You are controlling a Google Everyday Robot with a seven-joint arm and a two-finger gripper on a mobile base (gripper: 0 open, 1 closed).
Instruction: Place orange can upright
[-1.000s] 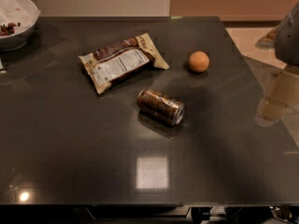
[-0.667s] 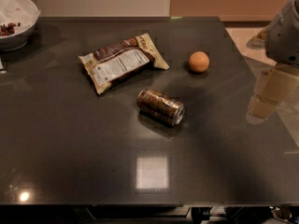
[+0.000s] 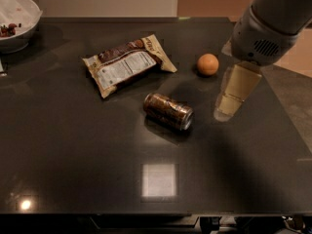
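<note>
The gripper (image 3: 226, 106) is seen at the right side of the table (image 3: 73, 155), hanging from the grey arm housing (image 3: 265, 35) that enters from the upper right corner. It is wide open. Nothing is seen gripped in it.

The can (image 3: 168, 111) is found just left of the gripper, near but apart, with a strip of bare tabletop between them. It is laid on its side, not upright. Its silver-rimmed end is turned toward the gripper and the near edge; its other end is pointed away, up and to the left. It is touched by nothing else.

Count, placed from the gripper:
- 1 can, to the left, second-closest item.
- 1 orange (image 3: 207, 64), up and slightly left, beyond the can's level, apart from both can and gripper.
- 1 snack bag (image 3: 127, 65), farther left and up, lying flat, label side shown, apart from the can.
- 1 white bowl (image 3: 14, 21), far left at the back corner, partly cut off by the frame; dark bits are seen inside but cannot be identified.

A square glare patch (image 3: 158, 179) is seen on the tabletop, down and left of the gripper, nearer the front edge than the can.
</note>
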